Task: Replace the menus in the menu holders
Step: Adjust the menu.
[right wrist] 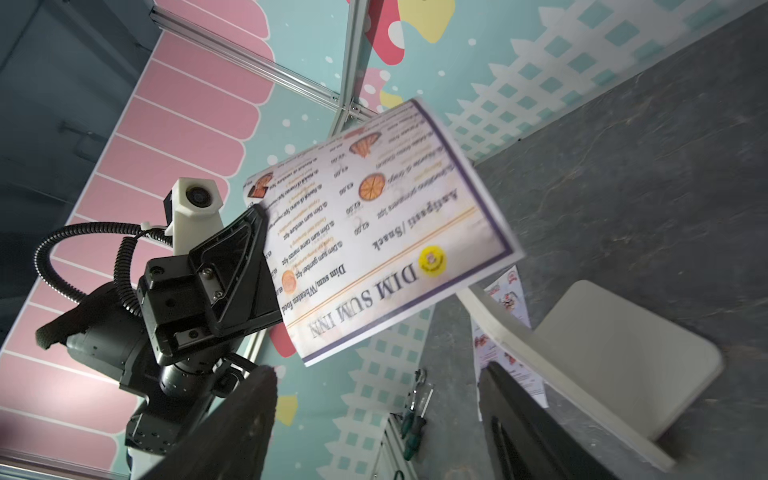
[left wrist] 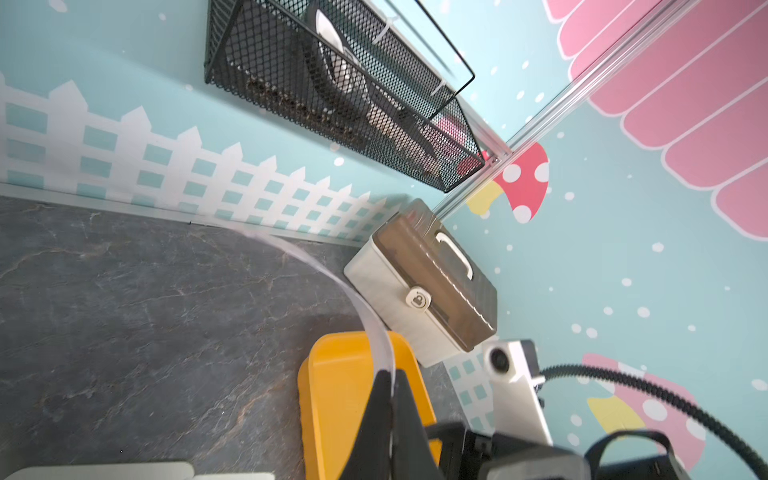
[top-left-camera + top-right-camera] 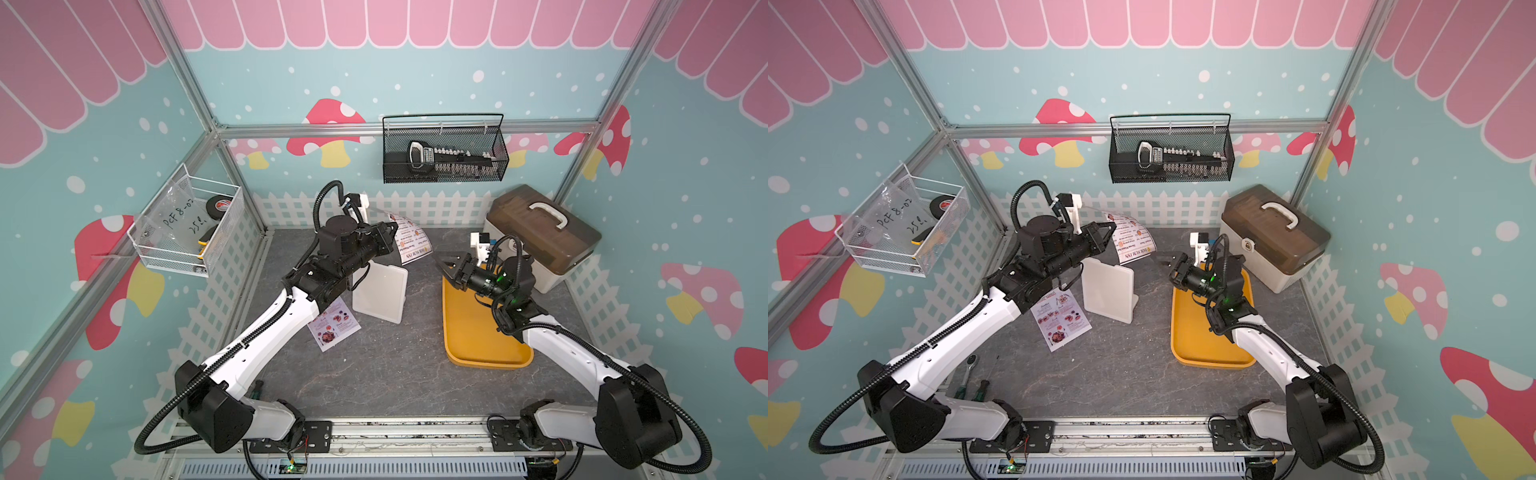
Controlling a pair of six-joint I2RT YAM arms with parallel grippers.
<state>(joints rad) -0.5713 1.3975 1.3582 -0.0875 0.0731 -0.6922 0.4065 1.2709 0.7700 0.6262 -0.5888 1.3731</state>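
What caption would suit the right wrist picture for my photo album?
Left gripper pinching the "DIM SUM INN" menu in mid-air above the empty white menu holder.

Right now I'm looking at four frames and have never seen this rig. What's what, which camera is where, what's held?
Two robot arms are bolted to the front of a grey table inside a decorated booth. Two pictures come from one overhead stereo camera; the other two come from cameras on the arms' wrists.

The left gripper is shut on the "DIM SUM INN" menu, held in the air; the right wrist view shows it close up. The right gripper is open and empty, pointing toward that sheet.

On the table lie the white menu holder, a second menu with food photos, a yellow tray and a lidded box. Two wire baskets of tools hang on the walls.
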